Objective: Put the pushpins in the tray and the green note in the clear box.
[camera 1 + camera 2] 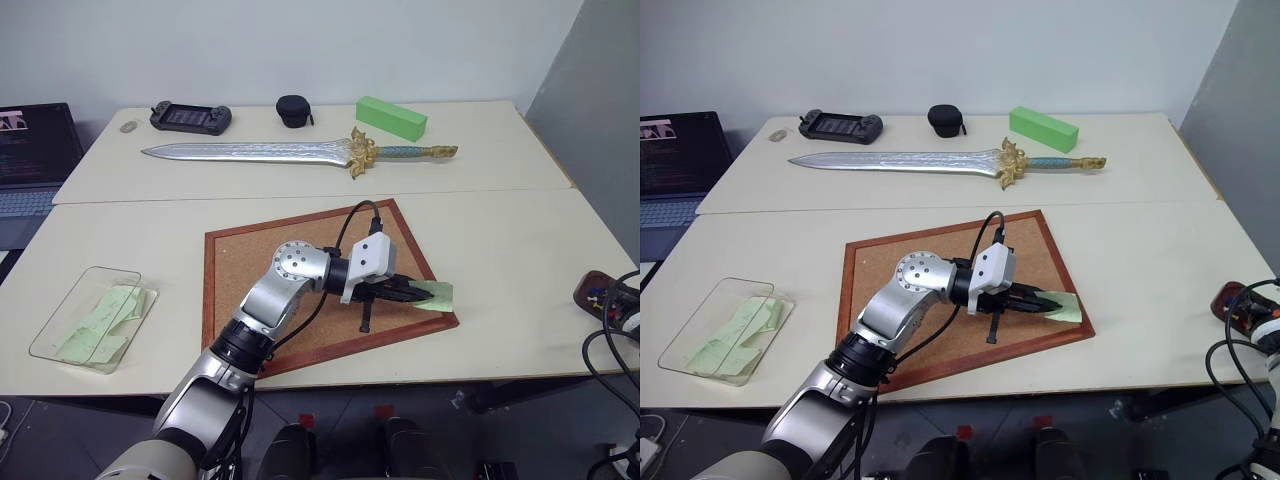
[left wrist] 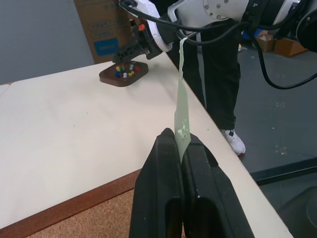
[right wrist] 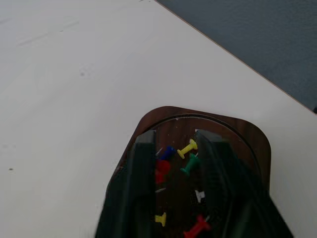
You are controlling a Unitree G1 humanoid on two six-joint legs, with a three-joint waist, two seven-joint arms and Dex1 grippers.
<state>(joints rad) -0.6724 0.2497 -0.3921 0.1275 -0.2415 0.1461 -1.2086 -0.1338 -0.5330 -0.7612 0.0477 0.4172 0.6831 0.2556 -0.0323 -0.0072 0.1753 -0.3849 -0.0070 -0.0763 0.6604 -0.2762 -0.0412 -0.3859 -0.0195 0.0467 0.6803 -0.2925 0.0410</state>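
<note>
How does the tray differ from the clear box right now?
The tray is small, dark reddish-brown and opaque; the clear box is larger, transparent and rectangular. The tray holds pushpins in mixed colours, while the clear box holds pale green paper slips. The tray sits at the table's right edge under the right gripper, whose fingers stand apart; the clear box lies near the left edge with no gripper by it. Both are shallow with rounded corners.

No legible text; cardboard box (image 2: 101, 29) blue label and laptop screen (image 1: 35, 140) too blurred.
</note>
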